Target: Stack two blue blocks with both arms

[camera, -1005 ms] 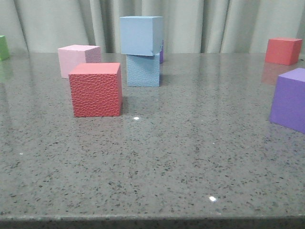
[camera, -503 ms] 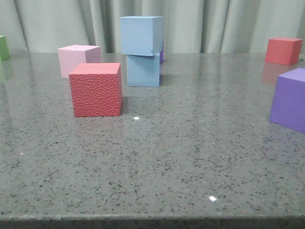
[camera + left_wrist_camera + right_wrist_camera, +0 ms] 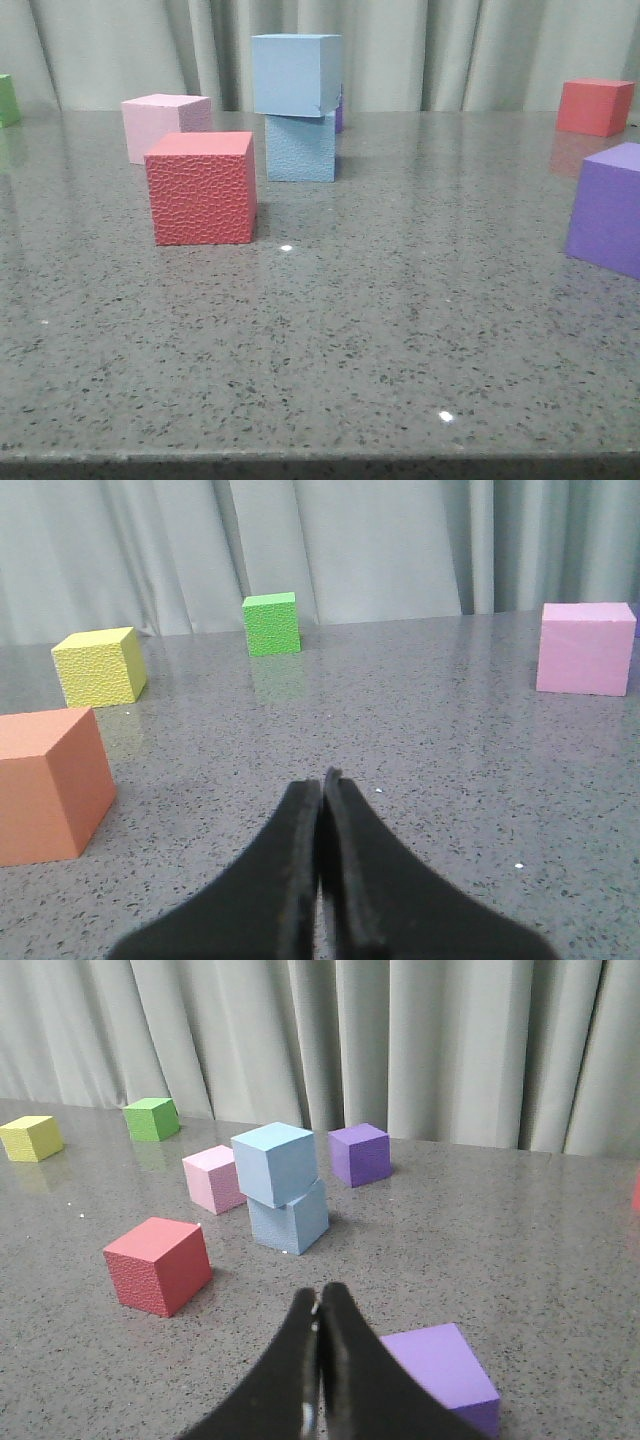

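Note:
The smooth blue block (image 3: 296, 74) sits on top of the pebbled blue block (image 3: 300, 147), a little askew, near the back middle of the table. The stack also shows in the right wrist view, smooth block (image 3: 275, 1164) over pebbled block (image 3: 290, 1220). My right gripper (image 3: 318, 1300) is shut and empty, well back from the stack, beside a purple cube (image 3: 440, 1372). My left gripper (image 3: 323, 780) is shut and empty over bare table, with no blue block in its view. Neither gripper shows in the front view.
A red pebbled cube (image 3: 201, 186) and a pink cube (image 3: 165, 125) stand left of the stack. A purple cube (image 3: 610, 208) sits at the right edge, a red cube (image 3: 594, 106) far right, a small purple cube (image 3: 360, 1154) behind. Orange (image 3: 45, 784), yellow (image 3: 98, 666) and green (image 3: 271, 624) cubes lie left.

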Tool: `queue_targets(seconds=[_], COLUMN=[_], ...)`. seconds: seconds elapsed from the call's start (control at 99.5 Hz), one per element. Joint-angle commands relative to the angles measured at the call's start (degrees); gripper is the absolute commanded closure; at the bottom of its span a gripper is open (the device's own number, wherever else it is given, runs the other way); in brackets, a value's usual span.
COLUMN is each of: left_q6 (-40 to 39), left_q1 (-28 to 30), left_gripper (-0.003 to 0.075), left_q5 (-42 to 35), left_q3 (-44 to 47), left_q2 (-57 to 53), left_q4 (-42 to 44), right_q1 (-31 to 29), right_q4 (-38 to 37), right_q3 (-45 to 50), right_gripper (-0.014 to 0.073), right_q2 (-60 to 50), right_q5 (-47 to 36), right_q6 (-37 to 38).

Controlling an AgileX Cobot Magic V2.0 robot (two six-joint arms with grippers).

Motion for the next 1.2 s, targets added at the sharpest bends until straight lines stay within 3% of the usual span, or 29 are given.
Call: queue_targets(seconds=[0.0, 0.683, 0.824, 0.945, 1.055, 1.186], left_q6=[-0.5, -0.5, -0.5, -0.5, -0.5, -0.5], left_q1=[-0.2, -0.2, -0.2, -0.2, -0.2, -0.2], left_gripper=[0.0738, 0.0738, 0.0738, 0.0738, 0.0738, 0.0738], left_q5=[-4.2, -4.2, -4.2, -4.2, -4.2, -4.2], left_q3=[0.3, 0.3, 0.3, 0.3, 0.3, 0.3], left_q2=[-1.8, -1.8, -1.8, -1.8, -1.8, -1.8], left_q4=[-0.2, -0.2, -0.2, -0.2, -0.2, -0.2], right_q1=[-0.1, -1.1, -6.8, -14.5, -21.3, -28.1], right_q4=[-1.7, -2.2, 3.9, 10.2, 17.4, 19.3], right_q3=[-1.3, -1.0, 1.5, 4.6, 8.7, 15.2], right_gripper=[0.0707, 0.0707, 0.0707, 0.0707, 0.0707, 0.0707], right_q2=[0.6, 0.6, 0.6, 0.6, 0.6, 0.6], right_q5=[-4.3, -4.7, -8.0, -12.9, -21.4, -35.6], right_q6=[-0.3, -0.5, -4.2, -14.0, -19.3, -19.5])
